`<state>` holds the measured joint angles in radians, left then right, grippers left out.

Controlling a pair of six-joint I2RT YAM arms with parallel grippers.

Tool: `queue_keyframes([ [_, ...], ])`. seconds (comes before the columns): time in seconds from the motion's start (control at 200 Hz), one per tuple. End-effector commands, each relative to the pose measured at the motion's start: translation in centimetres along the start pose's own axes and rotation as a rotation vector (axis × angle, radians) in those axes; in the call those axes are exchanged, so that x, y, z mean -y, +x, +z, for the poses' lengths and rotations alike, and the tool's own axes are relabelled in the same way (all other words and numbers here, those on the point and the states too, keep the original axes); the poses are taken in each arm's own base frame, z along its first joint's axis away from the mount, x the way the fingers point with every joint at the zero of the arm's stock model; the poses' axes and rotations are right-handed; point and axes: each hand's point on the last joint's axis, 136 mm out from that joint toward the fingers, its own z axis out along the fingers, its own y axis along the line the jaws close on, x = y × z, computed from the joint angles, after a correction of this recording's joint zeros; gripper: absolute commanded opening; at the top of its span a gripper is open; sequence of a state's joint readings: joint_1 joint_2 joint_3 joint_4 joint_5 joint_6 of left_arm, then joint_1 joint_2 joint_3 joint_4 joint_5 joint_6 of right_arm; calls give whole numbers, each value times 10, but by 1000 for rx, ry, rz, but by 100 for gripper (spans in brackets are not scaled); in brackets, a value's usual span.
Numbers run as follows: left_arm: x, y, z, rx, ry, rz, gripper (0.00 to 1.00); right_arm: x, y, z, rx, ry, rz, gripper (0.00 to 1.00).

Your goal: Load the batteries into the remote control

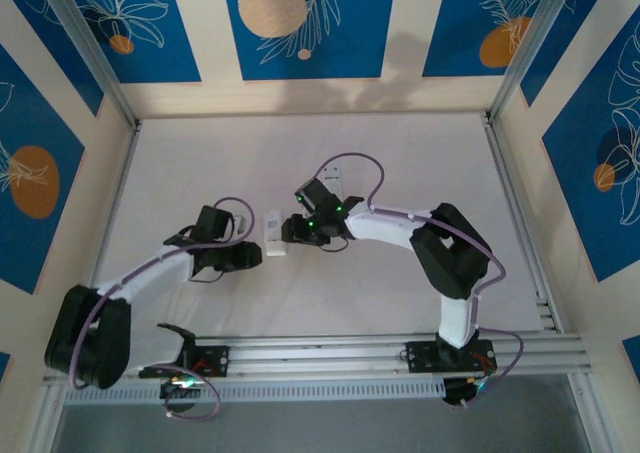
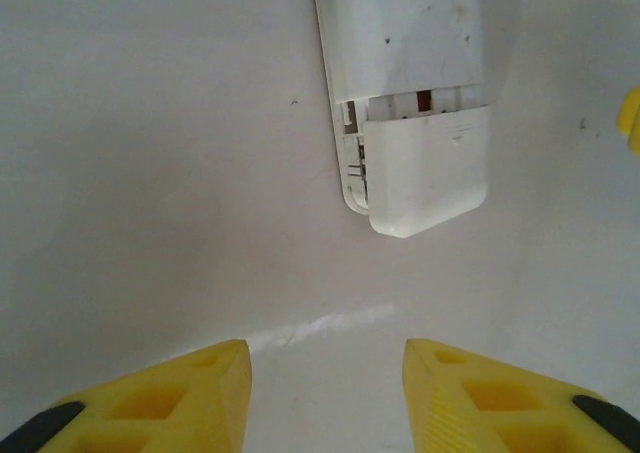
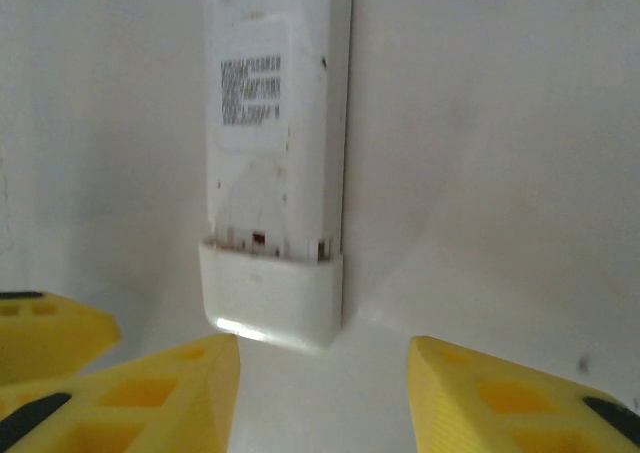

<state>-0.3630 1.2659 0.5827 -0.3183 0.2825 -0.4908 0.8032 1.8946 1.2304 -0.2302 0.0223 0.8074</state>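
Note:
The white remote control (image 1: 273, 235) lies back-up in the middle of the table, between my two grippers. Its battery cover (image 2: 428, 168) sits partly slid off the near end, leaving a narrow gap with a metal contact showing. In the right wrist view the remote (image 3: 275, 143) shows a printed label, and the cover (image 3: 270, 295) is just beyond my fingertips. My left gripper (image 1: 258, 256) (image 2: 325, 358) is open and empty, a short way below the remote's end. My right gripper (image 1: 288, 233) (image 3: 323, 358) is open too, close to the cover and not touching it. The batteries are out of view.
A small white object (image 1: 335, 179) lies behind the right wrist. The white table (image 1: 400, 153) is boxed in by patterned walls and metal posts. An aluminium rail (image 1: 330, 353) runs along the near edge.

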Motion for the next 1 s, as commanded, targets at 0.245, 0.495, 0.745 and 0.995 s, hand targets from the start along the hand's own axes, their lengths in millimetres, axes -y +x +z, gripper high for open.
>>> queue_keyframes([
  [0.245,26,-36,19,70,101,68,37,-7,7,22,-53,-43,-36,43],
  [0.495,24,-38,28,60,94,61,34,-5,12,27,-72,-43,-38,39],
  [0.745,21,-41,35,56,80,56,27,-5,15,37,-97,-47,-37,36],
  [0.995,7,-36,45,25,22,36,18,-2,15,41,-106,-22,-45,31],
])
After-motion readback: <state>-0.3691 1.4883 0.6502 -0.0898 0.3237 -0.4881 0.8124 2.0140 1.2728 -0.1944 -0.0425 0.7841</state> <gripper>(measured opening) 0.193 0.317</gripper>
